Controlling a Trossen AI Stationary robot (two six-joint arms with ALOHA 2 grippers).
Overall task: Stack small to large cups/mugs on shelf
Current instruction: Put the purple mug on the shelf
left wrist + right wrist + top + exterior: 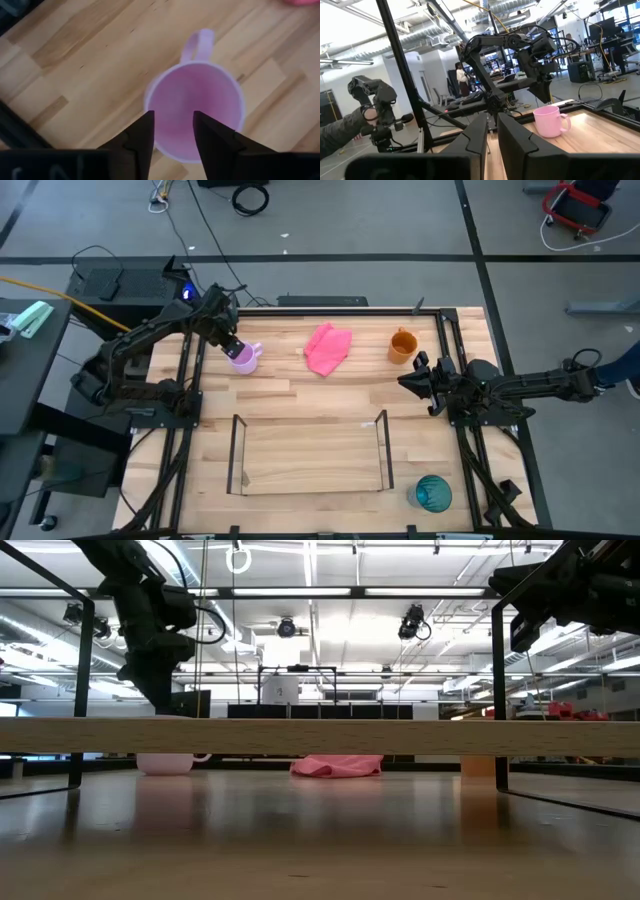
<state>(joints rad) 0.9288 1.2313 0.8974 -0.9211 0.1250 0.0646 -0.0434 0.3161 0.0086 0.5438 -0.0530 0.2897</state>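
Lilac mug (pixel 243 358) sits on your table (pixel 300 405) toward the far left, upright, with its handle pointing toward the pink cloth (pixel 327 348). Your left gripper (pixel 231 346) hangs right over the mug's rim; in the left wrist view the two fingers (pixel 141 137) stand a little apart above the mug's (pixel 195 107) open mouth, one over the inside and one near the rim, and they are not closed on it. In the low view the mug (pixel 166 762) rests on the table with the left arm coming down above it.

The orange mug (pixel 402 345) stands to the right of the cloth, near the far right corner, well apart from the lilac one. The teal cup (pixel 433 493) stands at the near right, just outside the shelf's right wall. The shelf (pixel 310 460) lies in the near middle of the table with nothing in it.

Your right gripper (pixel 409 380) waits over the right side of the table, near the orange mug but not touching it, pointing toward the middle. In the right wrist view its fingers (pixel 474 134) are nearly together with only a thin gap, holding nothing, and the lilac mug (pixel 549 120) shows far off under the left arm. A person stands in the room beyond.
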